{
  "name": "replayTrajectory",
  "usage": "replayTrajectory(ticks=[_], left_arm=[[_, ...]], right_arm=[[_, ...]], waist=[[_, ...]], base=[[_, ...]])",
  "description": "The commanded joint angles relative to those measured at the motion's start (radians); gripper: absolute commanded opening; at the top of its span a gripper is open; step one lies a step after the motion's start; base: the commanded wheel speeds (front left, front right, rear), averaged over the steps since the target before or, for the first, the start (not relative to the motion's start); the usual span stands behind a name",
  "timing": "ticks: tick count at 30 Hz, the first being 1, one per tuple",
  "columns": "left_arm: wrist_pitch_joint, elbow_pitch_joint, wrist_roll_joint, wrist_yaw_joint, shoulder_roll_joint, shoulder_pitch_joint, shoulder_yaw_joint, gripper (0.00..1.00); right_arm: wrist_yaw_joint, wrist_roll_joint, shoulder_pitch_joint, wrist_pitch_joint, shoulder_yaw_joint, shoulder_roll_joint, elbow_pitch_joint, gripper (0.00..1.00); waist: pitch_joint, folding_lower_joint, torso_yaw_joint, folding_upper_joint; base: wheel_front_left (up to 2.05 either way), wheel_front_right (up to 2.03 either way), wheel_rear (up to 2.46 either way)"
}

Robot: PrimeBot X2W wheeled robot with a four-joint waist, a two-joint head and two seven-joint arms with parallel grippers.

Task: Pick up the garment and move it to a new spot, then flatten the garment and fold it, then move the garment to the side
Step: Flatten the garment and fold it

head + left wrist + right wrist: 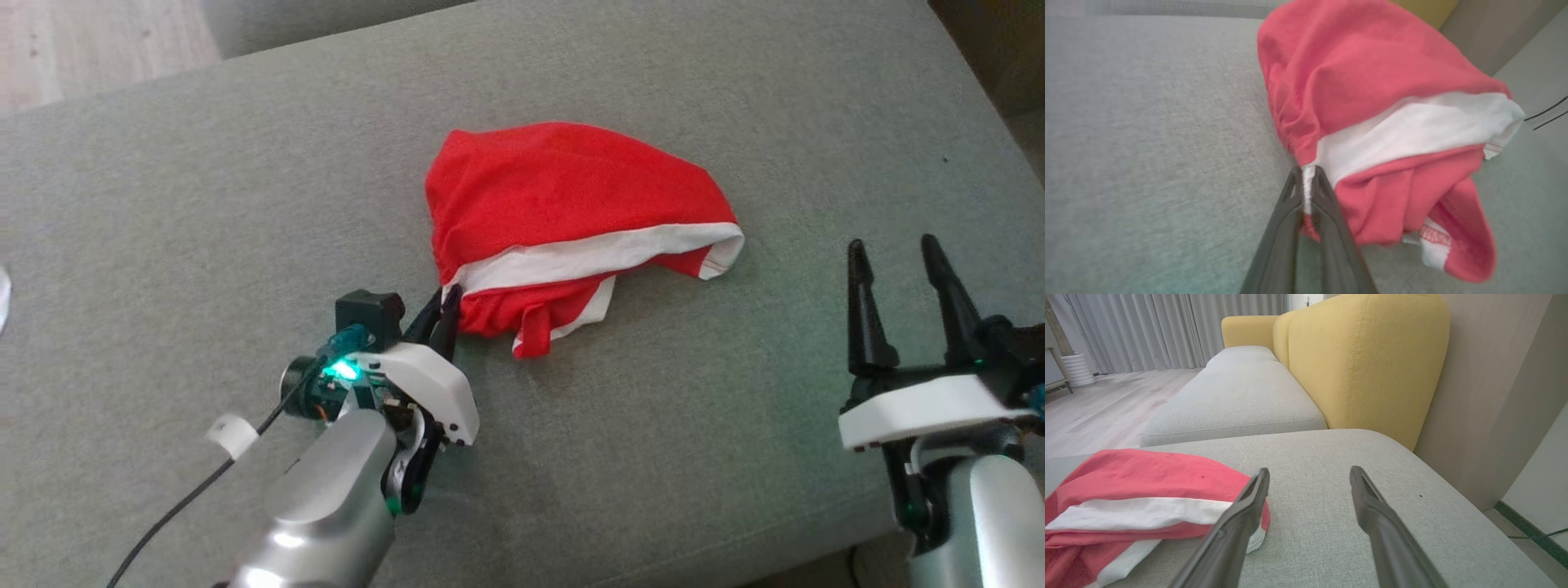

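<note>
Left tool (447, 300) is pinched shut on the white-trimmed edge of a crumpled red garment (563, 192), which lies in the middle of a grey sofa cushion (204, 204). Right tool (892, 247) hangs off to the garment's right, fingers spread and empty.

Left claw (449, 298) pinched tight, right claw (891, 243) wide apart.

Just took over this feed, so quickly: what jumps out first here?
A bright red garment with a white band lies crumpled on the grey cushion. The left gripper is shut on its near white edge; the right gripper stands open off to the right, apart from it.
</note>
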Motion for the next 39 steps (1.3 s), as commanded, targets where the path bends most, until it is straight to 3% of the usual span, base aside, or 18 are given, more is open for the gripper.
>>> replayTrajectory(ticks=[1, 4, 16, 26, 38, 39], left_arm=[[-0.014, -0.03, 0.009, 0.006, 0.019, -0.033, 0.02, 0.0], [-0.037, -0.065, 0.024, 0.021, 0.046, -0.026, 0.022, 0.0], [-0.003, -0.359, 0.057, 0.176, 0.239, 0.172, 0.054, 0.0], [-0.024, -0.348, 0.031, 0.222, 0.247, 0.303, 0.058, 0.0], [-0.042, -0.21, 0.137, 0.238, 0.248, 0.21, -0.016, 0.0], [-0.05, -0.209, 0.132, 0.238, 0.244, 0.21, -0.012, 0.16]], right_arm=[[-0.001, -0.002, -0.026, -0.01, 0.015, -0.006, -0.034, 1.0], [-0.001, -0.004, -0.016, -0.011, 0.003, -0.006, -0.036, 1.0], [-0.001, -0.006, 0.044, -0.008, -0.017, -0.006, -0.027, 1.0], [-0.001, -0.015, 0.066, -0.005, -0.018, -0.006, -0.016, 1.0], [-0.001, -0.011, 0.062, -0.002, 0.014, -0.006, -0.003, 1.0], [-0.001, -0.011, 0.063, -0.002, 0.014, -0.006, -0.002, 1.0]], waist=[[-0.007, 0.0, 0.01, 0.0], [-0.023, 0.0, 0.036, 0.0], [-0.111, 0.0, 0.141, 0.0], [-0.128, 0.0, 0.17, 0.0], [-0.134, 0.0, 0.168, 0.0], [-0.136, 0.0, 0.167, 0.0]], base=[[0.0, 0.0, 0.0], [0.0, 0.0, 0.0], [0.0, 0.0, 0.0], [0.0, 0.0, 0.0], [0.0, 0.0, 0.0], [0.0, 0.0, 0.0]])
